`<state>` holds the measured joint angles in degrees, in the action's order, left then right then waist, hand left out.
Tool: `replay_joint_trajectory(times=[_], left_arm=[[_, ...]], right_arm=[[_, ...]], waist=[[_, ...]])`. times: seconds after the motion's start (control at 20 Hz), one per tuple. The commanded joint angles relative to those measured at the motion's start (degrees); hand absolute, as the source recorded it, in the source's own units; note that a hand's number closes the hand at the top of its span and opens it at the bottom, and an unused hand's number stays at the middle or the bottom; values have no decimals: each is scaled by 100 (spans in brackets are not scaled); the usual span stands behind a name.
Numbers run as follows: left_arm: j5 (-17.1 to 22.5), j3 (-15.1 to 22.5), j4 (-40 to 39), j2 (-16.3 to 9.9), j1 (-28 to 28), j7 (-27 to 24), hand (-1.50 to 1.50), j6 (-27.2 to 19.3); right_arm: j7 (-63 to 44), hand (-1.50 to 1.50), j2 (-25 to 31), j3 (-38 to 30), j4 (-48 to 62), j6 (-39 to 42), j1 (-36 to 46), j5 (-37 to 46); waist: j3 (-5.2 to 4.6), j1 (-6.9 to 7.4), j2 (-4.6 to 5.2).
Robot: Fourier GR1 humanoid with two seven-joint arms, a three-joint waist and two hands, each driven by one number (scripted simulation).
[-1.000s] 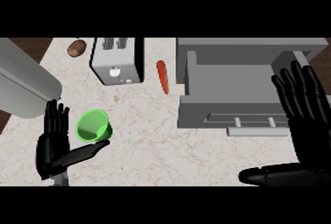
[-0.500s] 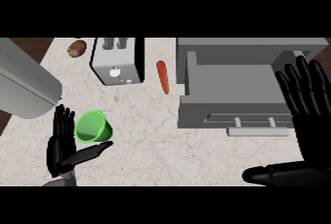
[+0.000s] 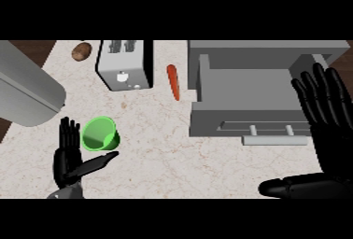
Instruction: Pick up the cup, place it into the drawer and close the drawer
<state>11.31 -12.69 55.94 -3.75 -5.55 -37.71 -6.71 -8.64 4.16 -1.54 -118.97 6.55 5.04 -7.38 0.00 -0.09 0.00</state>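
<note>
Even, diffuse light from above; the marbled counter is bright, without glare. Soft, faint shadows lie under the green cup and beside the toaster. The open drawer is flatly shaded. No blur or visible edge distortion.

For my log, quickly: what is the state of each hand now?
Left hand: open, fingers straight, beside the green plastic cup, holding nothing.
Right hand: open, holding nothing.

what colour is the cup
Bright green; the cup shows best in the head view.
</note>
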Motion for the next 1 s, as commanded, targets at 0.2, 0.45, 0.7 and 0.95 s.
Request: replay_joint_trajectory(times=[0.2, 0.45, 0.7, 0.95], left_arm=[[-9, 137, -283, 35, -153, -97, -150, -78], [117, -141, -1532, -150, -705, -827, -150, 226], [285, -404, -2688, -462, -1051, -1518, -150, 962], [377, -319, -2595, -215, -1214, -1353, -150, 670]], right_arm=[[-123, -150, -47, 174, 228, -137, 361, 307], [-295, -150, 94, -265, -324, 101, -85, -390], [83, -150, 71, -49, -193, 295, -364, -170], [-643, -150, 128, -225, -416, 7, 169, -348]], waist=[[-1, 15, -1], [-2, -17, 1], [-5, -44, 10], [-3, -18, 5]])
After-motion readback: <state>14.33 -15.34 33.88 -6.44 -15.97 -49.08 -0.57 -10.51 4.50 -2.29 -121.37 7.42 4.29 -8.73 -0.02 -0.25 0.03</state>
